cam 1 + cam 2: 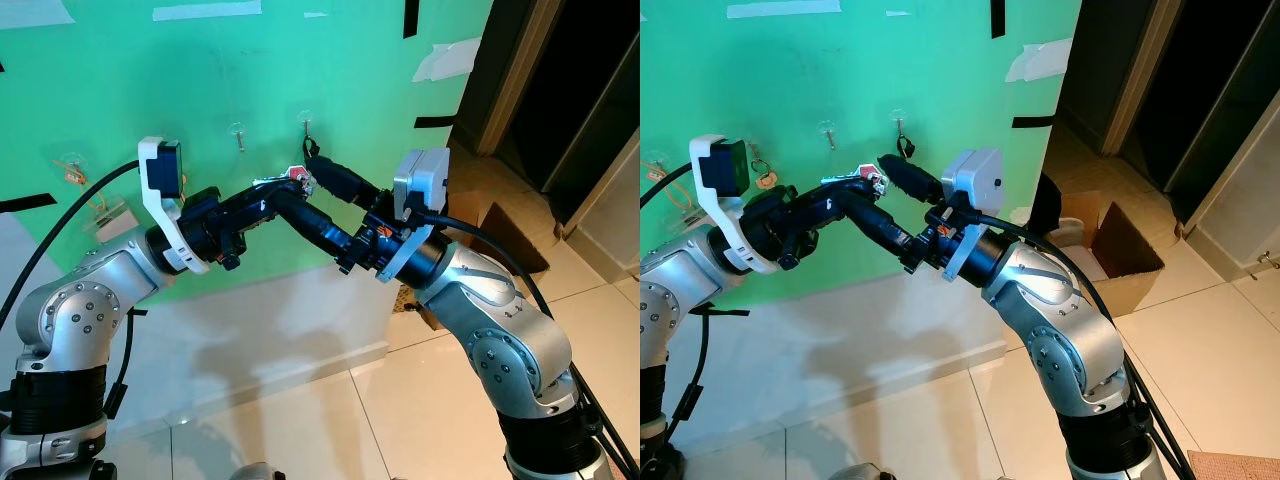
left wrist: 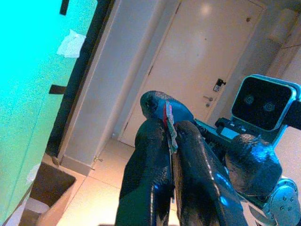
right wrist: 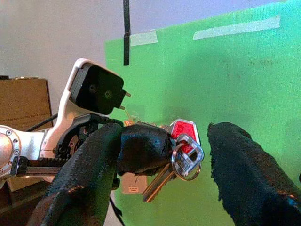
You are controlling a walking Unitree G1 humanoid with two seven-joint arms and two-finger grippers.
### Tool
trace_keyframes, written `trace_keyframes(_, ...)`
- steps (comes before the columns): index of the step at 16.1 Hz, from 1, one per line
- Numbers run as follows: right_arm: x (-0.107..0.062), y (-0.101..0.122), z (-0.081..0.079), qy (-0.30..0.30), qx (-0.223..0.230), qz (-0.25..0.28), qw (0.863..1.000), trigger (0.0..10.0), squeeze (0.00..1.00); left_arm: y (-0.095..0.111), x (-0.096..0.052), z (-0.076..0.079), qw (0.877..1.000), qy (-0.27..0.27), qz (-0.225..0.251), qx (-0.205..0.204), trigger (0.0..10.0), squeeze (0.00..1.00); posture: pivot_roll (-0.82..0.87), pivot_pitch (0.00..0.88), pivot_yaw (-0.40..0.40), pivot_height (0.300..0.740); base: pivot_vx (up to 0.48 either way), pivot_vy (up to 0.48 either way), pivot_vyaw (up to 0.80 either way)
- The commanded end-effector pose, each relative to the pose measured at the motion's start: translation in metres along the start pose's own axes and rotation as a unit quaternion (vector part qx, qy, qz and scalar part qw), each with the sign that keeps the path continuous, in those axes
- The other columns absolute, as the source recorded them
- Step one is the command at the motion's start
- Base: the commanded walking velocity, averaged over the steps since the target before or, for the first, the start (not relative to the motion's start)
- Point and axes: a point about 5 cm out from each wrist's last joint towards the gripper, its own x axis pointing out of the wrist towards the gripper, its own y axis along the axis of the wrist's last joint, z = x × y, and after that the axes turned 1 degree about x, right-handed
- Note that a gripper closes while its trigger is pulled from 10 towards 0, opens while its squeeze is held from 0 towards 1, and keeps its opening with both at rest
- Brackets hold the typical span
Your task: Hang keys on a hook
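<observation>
- Left gripper (image 1: 290,186) pinches the keys (image 3: 181,153) mid-frame, below the wall hook (image 1: 306,128)
- Right gripper (image 3: 188,155) spread around them
- Light, dangly, slippery bunch: probably best taken by the ring (image 3: 187,160)

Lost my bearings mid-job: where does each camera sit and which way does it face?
Head eyes: look forward and down at the green wall board; both silver arms show.
Left wrist: looks along the left pincer, shut on the red-tagged metal key bunch, toward a pale closed door.
Right wrist: looks along the open right pincer at the board.
Shared: all show the keys.
</observation>
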Motion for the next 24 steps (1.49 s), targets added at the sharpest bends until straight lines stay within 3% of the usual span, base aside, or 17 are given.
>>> trace_keyframes(1, -0.004, -0.002, 0.004, -0.008, 0.020, -0.001, 1.000, 0.0, 0.00, 0.005, 0.000, 0.003, 1.000, -0.005, 0.007, 0.007, 10.0, 0.00, -0.05, 0.000, 0.013, 0.740, 0.000, 0.000, 0.00)
trace_keyframes(3, -0.006, -0.003, 0.006, -0.017, 0.042, 0.009, 0.999, 0.0, 0.00, 0.006, 0.001, 0.003, 1.000, -0.008, 0.013, 0.006, 10.0, 0.00, -0.05, 0.000, 0.014, 0.740, 0.000, 0.000, 0.00)
trace_keyframes(4, -0.007, -0.002, 0.009, -0.033, 0.060, 0.023, 0.997, 9.4, 0.00, 0.008, 0.001, 0.002, 1.000, -0.007, 0.019, 0.008, 10.0, 0.00, -0.05, 0.000, 0.015, 0.740, 0.000, 0.000, 0.00)
trace_keyframes(6, -0.009, -0.001, 0.011, -0.045, 0.077, 0.036, 0.995, 10.0, 0.00, 0.010, 0.001, 0.000, 1.000, -0.001, 0.027, 0.013, 10.0, 0.00, -0.05, 0.000, 0.015, 0.740, 0.000, 0.000, 0.00)
trace_keyframes(7, -0.013, -0.004, 0.010, -0.038, 0.097, 0.035, 0.994, 10.0, 0.61, 0.011, 0.002, -0.002, 0.999, 0.008, 0.038, 0.014, 10.0, 0.00, -0.05, 0.000, 0.015, 0.740, 0.000, 0.000, 0.00)
trace_keyframes(8, -0.015, -0.006, 0.007, -0.026, 0.106, 0.029, 0.994, 10.0, 1.00, 0.011, 0.002, -0.003, 0.999, 0.008, 0.040, 0.014, 10.0, 0.00, -0.05, 0.000, 0.017, 0.740, 0.000, 0.000, 0.00)
trace_keyframes(10, -0.016, -0.012, -0.005, 0.014, 0.115, 0.003, 0.993, 10.0, 1.00, 0.011, 0.004, -0.002, 0.999, 0.004, 0.041, 0.012, 10.0, 0.00, -0.06, 0.000, 0.019, 0.740, 0.000, 0.000, 0.00)
trace_keyframes(12, -0.015, -0.016, -0.005, 0.007, 0.103, -0.010, 0.995, 10.0, 1.00, 0.011, 0.005, -0.002, 0.999, 0.000, 0.041, 0.010, 10.0, 0.00, -0.06, 0.000, 0.019, 0.740, 0.000, 0.000, 0.00)
trace_keyframes(13, -0.012, -0.017, -0.004, -0.003, 0.097, -0.014, 0.995, 10.0, 0.00, 0.011, 0.006, -0.001, 0.999, -0.004, 0.040, 0.008, 10.0, 0.00, -0.05, 0.000, 0.017, 0.740, 0.000, 0.000, 0.00)
trace_keyframes(23, -0.001, -0.014, 0.003, -0.020, 0.120, 0.008, 0.993, 10.0, 0.00, 0.007, 0.010, 0.003, 0.999, -0.019, 0.028, 0.001, 10.0, 0.00, -0.05, 0.000, 0.016, 0.740, 0.000, 0.000, 0.00)
trace_keyframes(24, 0.000, -0.014, 0.003, -0.019, 0.122, 0.010, 0.992, 7.9, 0.00, 0.007, 0.010, 0.003, 0.999, -0.020, 0.028, 0.000, 10.0, 0.00, -0.05, 0.000, 0.017, 0.740, 0.000, 0.000, 0.00)
